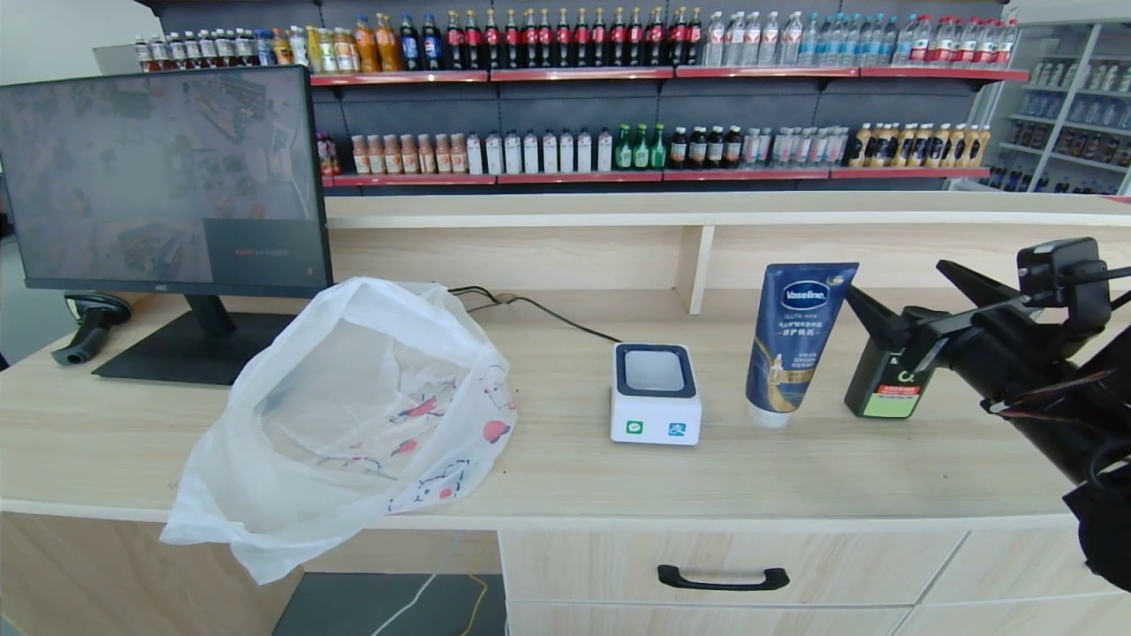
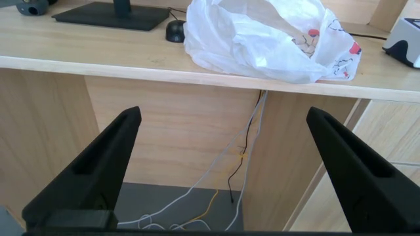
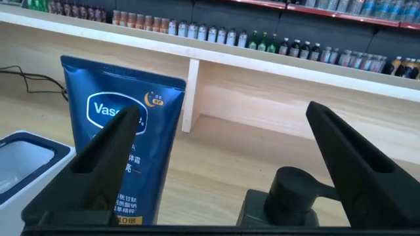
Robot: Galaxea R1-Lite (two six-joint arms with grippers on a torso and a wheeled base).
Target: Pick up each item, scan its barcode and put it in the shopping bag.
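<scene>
The left gripper [image 2: 223, 117] is held low in front of the wooden face of the counter [image 1: 565, 481], its fingers spread wide with nothing between them. Above and beyond it, on the counter top, the shopping bag [image 1: 353, 406] is seen: thin white plastic with red and black print, slumped open, one fold hung over the front edge. Left of the bag and farther back, a dark monitor [image 1: 168, 177] is stood on its flat base, with a black handheld reader [image 1: 88, 327] set beside it.

Just right of the bag, and apart from it, a small white barcode scanner [image 1: 656, 393] with a dark-framed window on top is placed; a black cable [image 1: 539, 311] is run across the counter toward it. Between the scanner and the right gripper [image 1: 895, 278] a blue tube [image 1: 800, 340] is stood upright on its cap, just to that gripper's left. The right gripper is opened wide and nothing is gripped. A dark bottle [image 1: 888, 384] with a green label is stood below and between its fingers; whether either finger touches it cannot be told. Behind the counter, shelves [image 1: 671, 75] of drinks bottles are lined along the wall.
</scene>
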